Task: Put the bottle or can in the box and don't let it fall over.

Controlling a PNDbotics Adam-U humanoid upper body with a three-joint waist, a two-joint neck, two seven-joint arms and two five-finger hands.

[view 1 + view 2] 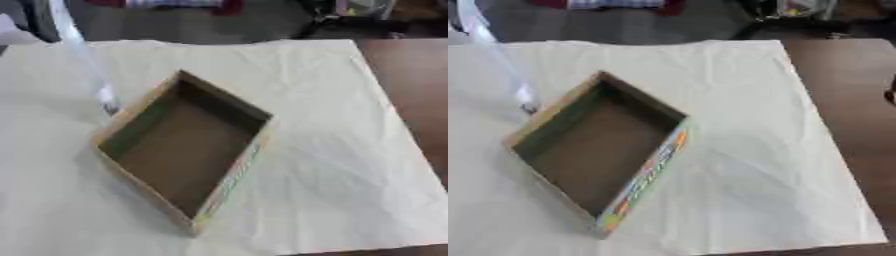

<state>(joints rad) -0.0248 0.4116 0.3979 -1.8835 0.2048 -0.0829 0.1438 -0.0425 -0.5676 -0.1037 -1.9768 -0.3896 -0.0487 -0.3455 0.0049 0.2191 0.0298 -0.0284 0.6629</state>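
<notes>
An open cardboard box lies turned at an angle on the pale cloth, its inside bare brown. Its near long wall carries a colourful print. A tall clear bottle stands just outside the box's far-left wall, with a white label low on it and its lower end next to the box's rim. The bottle's upper part runs up towards the top left corner of the view. Neither of my hands shows in either view, and nothing holds the bottle.
A pale creased cloth covers most of the brown table. A small dark shape sits at the right edge over the bare wood. Cluttered floor items lie beyond the far table edge.
</notes>
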